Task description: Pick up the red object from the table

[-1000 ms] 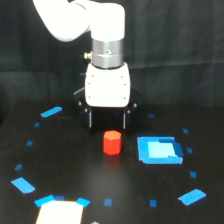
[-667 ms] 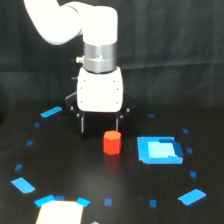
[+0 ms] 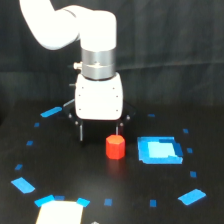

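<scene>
Red-orange stubby matte block (image 3: 115, 147) sits upright on the flat black matte table (image 3: 90, 177), near the middle of your exterior view, not lifted. You've got the white boxy gripper (image 3: 100, 135) hanging just behind it and a bit toward the view's left. Two thin dark fingers point down: one (image 3: 81, 132) stands well clear on the view's left, the other (image 3: 119, 129) comes down right at the block's top rear edge. You can't tell whether that finger touches the block or only overlaps it in the picture. Jaws are spread wide with nothing between them; the block is not in the gap but off to its right end as you see it.

Beside the block on the view's right lies the bright blue square patch (image 3: 159, 150), flat on the table, close but apart from it. Small blue tape marks ring the area: a slanted strip (image 3: 51, 112) at upper left, a larger one (image 3: 23, 185) at lower left, another (image 3: 192, 197) at lower right, and tiny dots scattered between. A pale rectangular thing with blue corners (image 3: 60, 211) is cut off by the bottom edge; too blurred for you to say what it is. Black cloth backdrop (image 3: 175, 55) hangs behind the white arm (image 3: 70, 27).
</scene>
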